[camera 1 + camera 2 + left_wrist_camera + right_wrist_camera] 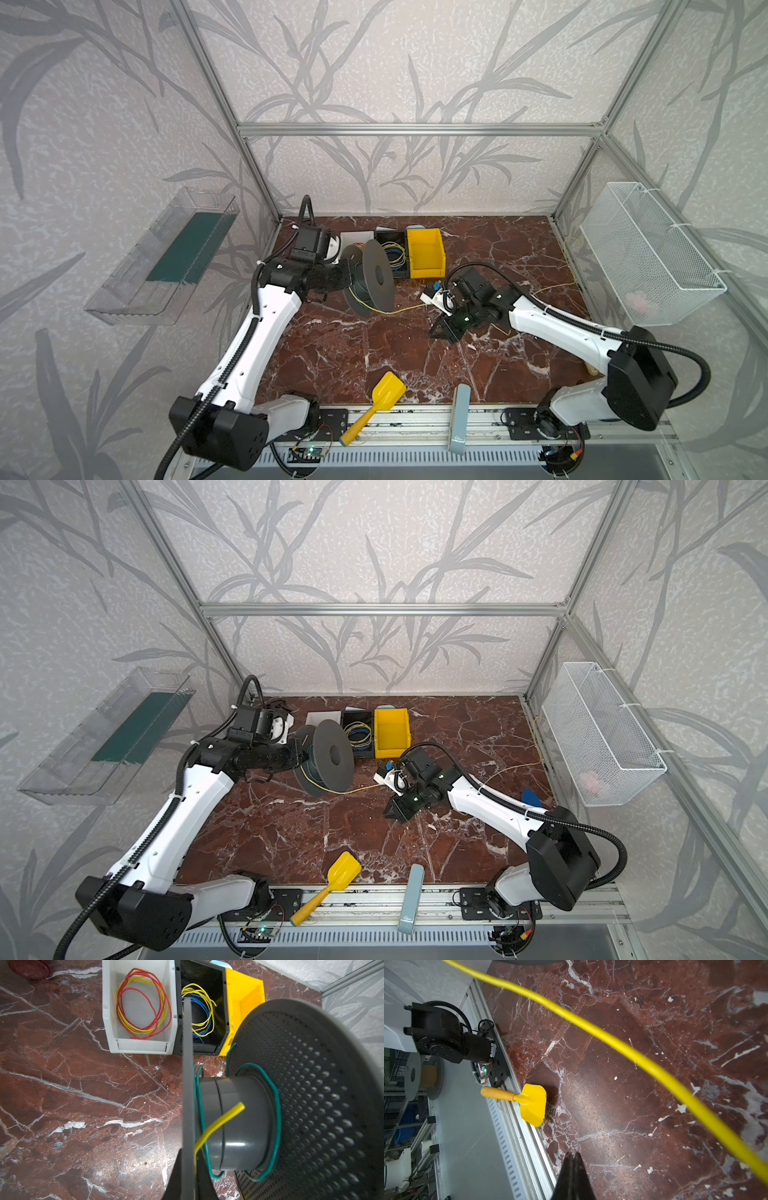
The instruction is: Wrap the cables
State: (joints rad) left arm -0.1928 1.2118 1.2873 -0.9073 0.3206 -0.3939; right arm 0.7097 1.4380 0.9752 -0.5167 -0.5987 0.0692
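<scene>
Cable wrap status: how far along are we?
Barely started. Done: the left claw clamps the spool, and the yellow cable has its end lying on the hub, no full turn visible. In hand: the right claw is shut on nothing; the cable passes beside it. Left: almost all the cable trails loose across the table, so winding remains.
</scene>
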